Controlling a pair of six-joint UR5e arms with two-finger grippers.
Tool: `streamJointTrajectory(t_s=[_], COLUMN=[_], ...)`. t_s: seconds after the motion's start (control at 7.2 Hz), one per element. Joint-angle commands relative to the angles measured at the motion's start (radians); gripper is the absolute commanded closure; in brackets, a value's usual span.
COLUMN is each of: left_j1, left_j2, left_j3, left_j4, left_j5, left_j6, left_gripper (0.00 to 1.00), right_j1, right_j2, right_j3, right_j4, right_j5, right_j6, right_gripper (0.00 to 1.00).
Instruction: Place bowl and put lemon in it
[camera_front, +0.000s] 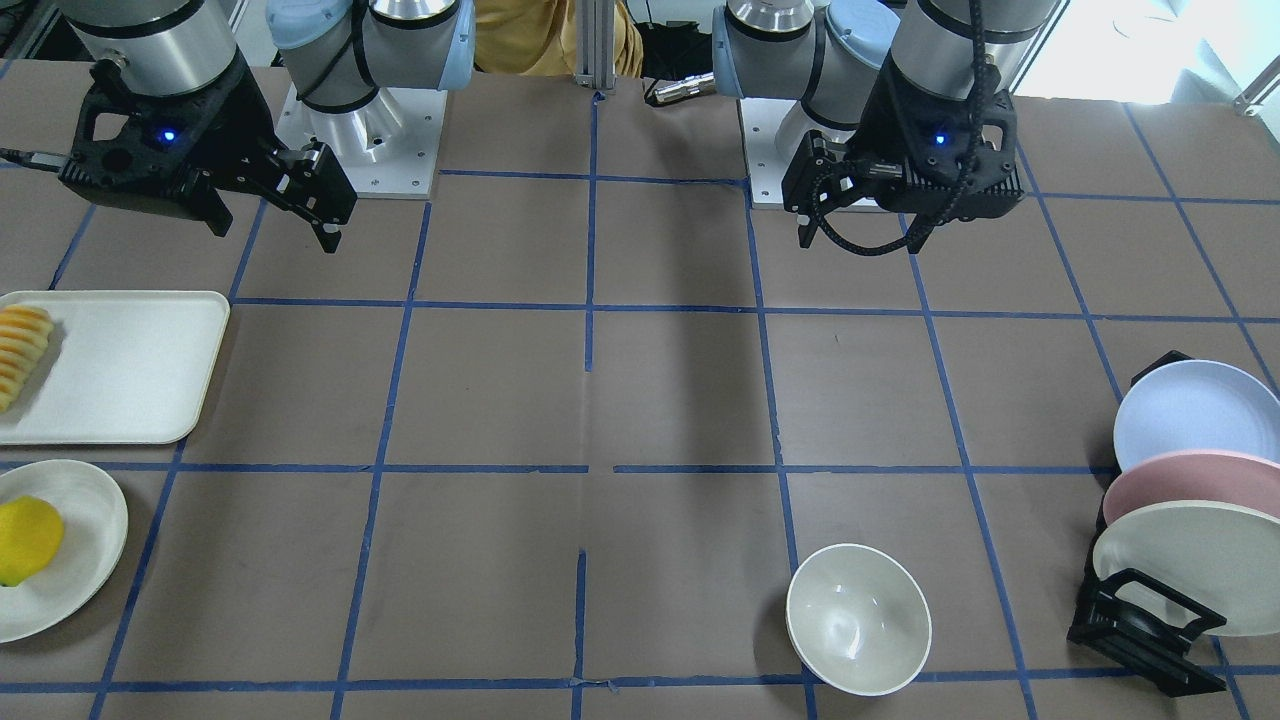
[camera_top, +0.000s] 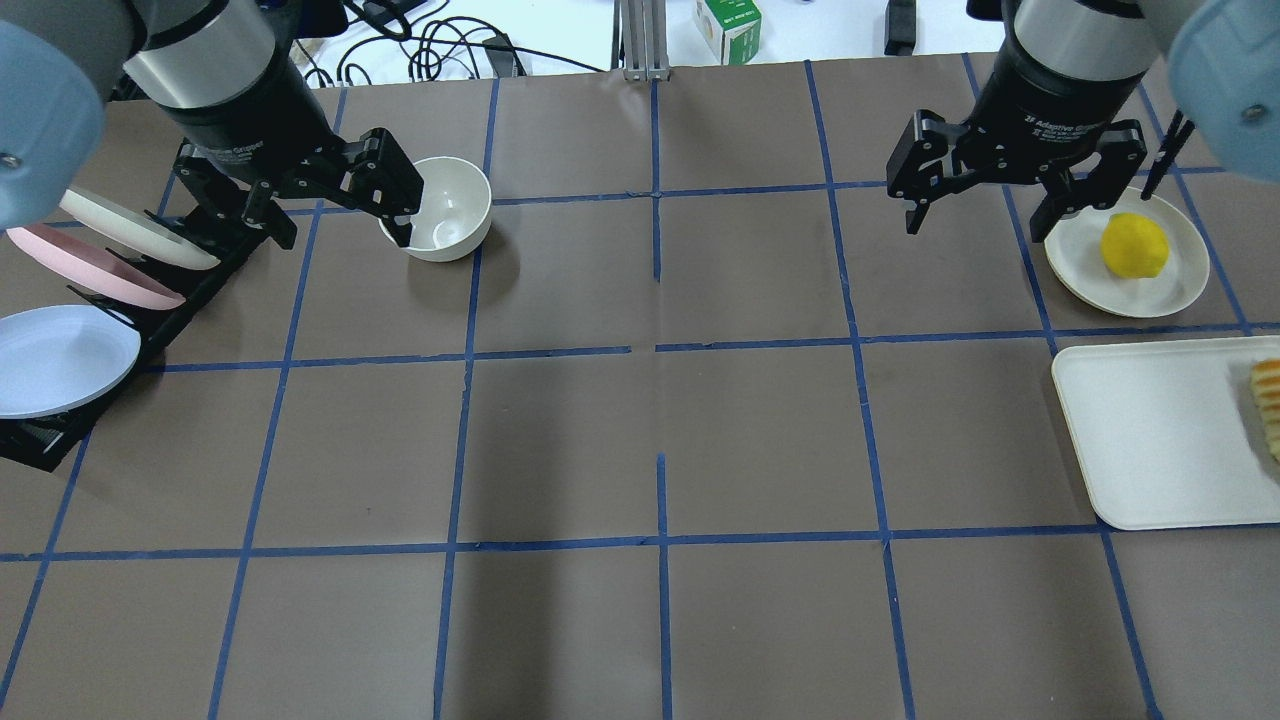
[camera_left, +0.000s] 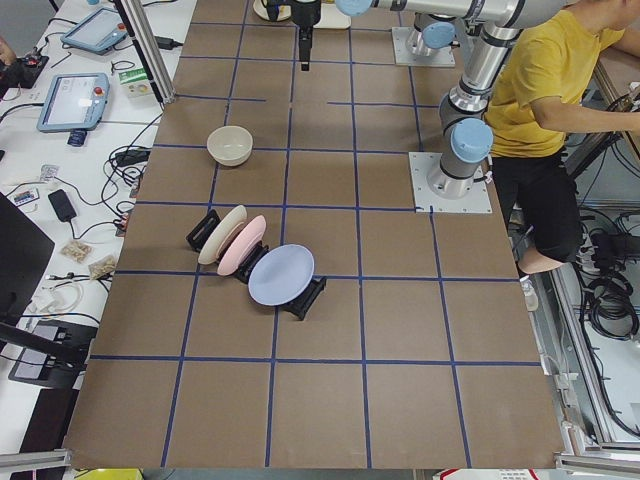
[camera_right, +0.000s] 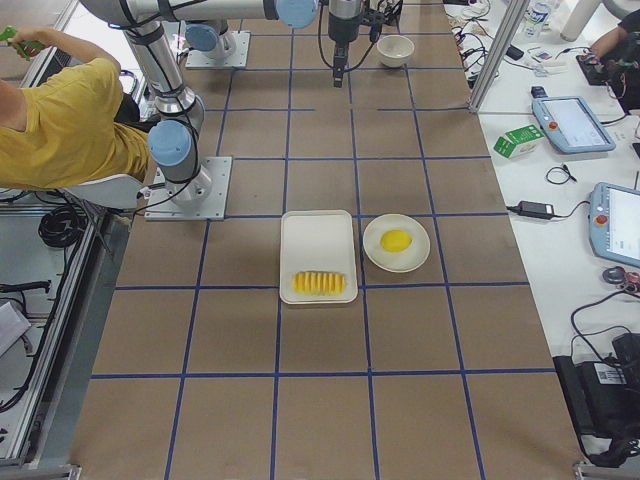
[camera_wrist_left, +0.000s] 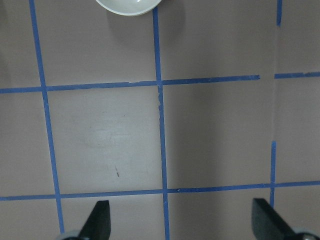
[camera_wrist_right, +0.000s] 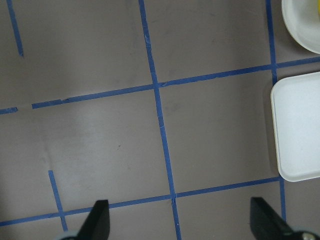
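The off-white bowl (camera_front: 858, 618) stands upright on the table's far side, on my left; it also shows in the overhead view (camera_top: 445, 208) and at the top edge of the left wrist view (camera_wrist_left: 127, 6). My left gripper (camera_top: 340, 235) hangs open and empty, high above the table and short of the bowl. The yellow lemon (camera_top: 1133, 245) lies on a flat off-white plate (camera_top: 1180, 290) at the far right. My right gripper (camera_top: 985, 215) is open and empty, high up, just left of that plate. Both wrist views show fingertips wide apart.
A white tray (camera_top: 1160, 440) with a ridged yellow-tan bread roll lies near the plate. A black rack (camera_top: 70, 300) holds blue, pink and off-white plates upright at the left edge. An operator in yellow (camera_left: 545, 90) is behind the robot.
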Motion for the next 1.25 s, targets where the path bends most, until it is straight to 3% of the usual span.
streamJointTrajectory(t_s=[0.0, 0.28, 0.42, 0.69, 0.83, 1.11], left_j1=[0.001, 0.005, 0.028, 0.126, 0.136, 0.178], left_j2=[-0.001, -0.015, -0.051, -0.184, -0.266, -0.436], left_j3=[0.000, 0.002, 0.003, 0.026, 0.063, 0.113], left_j4=[0.008, 0.010, 0.061, 0.175, 0.236, 0.356], left_j5=[-0.004, -0.002, 0.001, -0.010, -0.015, -0.035], left_j6=[0.005, 0.016, 0.123, 0.199, 0.216, 0.227], left_gripper=[0.00, 0.00, 0.00, 0.00, 0.00, 0.00], right_j1=[0.000, 0.000, -0.007, -0.012, -0.023, -0.137], right_j2=[-0.003, 0.000, 0.009, 0.063, 0.098, 0.105], right_j3=[0.002, 0.003, 0.003, 0.003, 0.003, 0.003], right_j4=[0.001, 0.000, -0.008, -0.032, -0.116, -0.140], right_j5=[0.000, 0.000, 0.003, 0.005, -0.009, -0.005], right_j6=[0.001, 0.001, -0.010, -0.002, -0.016, -0.060], right_gripper=[0.00, 0.00, 0.00, 0.00, 0.00, 0.00])
